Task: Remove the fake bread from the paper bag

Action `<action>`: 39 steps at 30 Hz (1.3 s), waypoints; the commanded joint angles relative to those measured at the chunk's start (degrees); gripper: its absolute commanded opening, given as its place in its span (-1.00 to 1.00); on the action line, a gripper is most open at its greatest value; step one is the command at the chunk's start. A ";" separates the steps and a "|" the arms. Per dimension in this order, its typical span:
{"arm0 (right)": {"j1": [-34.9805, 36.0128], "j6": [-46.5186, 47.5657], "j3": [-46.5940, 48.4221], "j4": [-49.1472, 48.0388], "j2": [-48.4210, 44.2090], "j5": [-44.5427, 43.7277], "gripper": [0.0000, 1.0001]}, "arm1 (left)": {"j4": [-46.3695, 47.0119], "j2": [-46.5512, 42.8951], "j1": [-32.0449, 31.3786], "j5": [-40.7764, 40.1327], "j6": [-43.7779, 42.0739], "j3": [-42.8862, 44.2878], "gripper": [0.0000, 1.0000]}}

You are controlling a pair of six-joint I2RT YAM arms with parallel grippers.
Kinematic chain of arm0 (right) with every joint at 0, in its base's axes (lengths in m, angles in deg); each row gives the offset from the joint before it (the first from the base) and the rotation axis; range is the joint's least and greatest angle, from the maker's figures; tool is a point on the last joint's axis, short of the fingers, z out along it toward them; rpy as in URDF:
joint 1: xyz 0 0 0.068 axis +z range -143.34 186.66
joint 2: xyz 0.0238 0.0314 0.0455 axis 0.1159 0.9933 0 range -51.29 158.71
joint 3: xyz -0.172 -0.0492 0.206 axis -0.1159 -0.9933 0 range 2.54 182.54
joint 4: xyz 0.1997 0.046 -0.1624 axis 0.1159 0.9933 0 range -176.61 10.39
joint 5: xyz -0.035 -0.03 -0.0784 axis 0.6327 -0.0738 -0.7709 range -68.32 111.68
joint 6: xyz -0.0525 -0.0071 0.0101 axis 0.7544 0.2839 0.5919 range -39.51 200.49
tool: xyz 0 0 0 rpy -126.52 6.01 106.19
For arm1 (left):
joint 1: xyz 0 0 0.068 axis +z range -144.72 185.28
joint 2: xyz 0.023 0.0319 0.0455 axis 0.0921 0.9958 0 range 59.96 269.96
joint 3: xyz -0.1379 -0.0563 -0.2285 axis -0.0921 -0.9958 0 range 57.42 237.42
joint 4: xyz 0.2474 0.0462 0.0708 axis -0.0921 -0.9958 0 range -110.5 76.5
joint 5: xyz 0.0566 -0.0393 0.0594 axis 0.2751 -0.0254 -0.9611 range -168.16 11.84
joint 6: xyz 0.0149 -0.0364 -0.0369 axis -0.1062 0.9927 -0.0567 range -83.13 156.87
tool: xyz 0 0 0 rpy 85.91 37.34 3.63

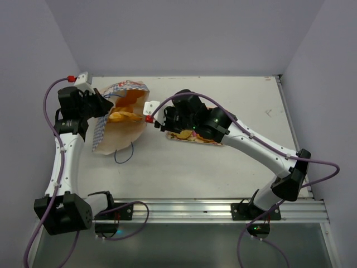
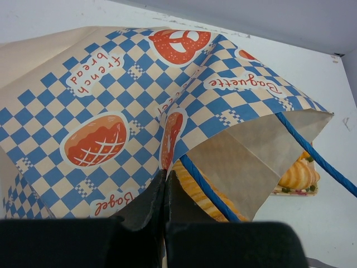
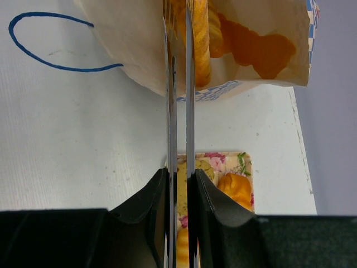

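Observation:
The paper bag (image 1: 117, 131) lies on its side at the left, mouth facing right. My left gripper (image 1: 105, 106) is shut on the bag's checkered upper edge (image 2: 167, 128), holding the mouth open. Golden fake bread (image 1: 124, 116) shows inside the bag; a braided loaf (image 2: 195, 187) lies just behind my left fingers. My right gripper (image 3: 179, 173) is shut on thin metal tongs (image 3: 178, 84) whose blades reach into the bag mouth beside a braided loaf (image 3: 202, 50) and a flat orange piece (image 3: 256, 47). In the top view my right gripper (image 1: 163, 120) sits just right of the bag.
A floral tray (image 3: 223, 163) lies under my right wrist with toy bread (image 3: 234, 187) on it; it also shows in the top view (image 1: 215, 143) and the left wrist view (image 2: 295, 191). A blue cord handle (image 1: 124, 156) lies loose in front of the bag.

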 commanded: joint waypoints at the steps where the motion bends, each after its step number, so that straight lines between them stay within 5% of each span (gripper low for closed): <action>1: -0.64 -2.03 3.63 -1.58 -2.23 3.23 -1.00 | 1.63 0.82 0.30 -0.39 1.00 2.67 -1.00; 39: -5.29 -10.47 18.58 2.03 -0.30 12.73 -1.00 | 2.24 5.48 0.48 -2.15 1.97 7.86 -1.00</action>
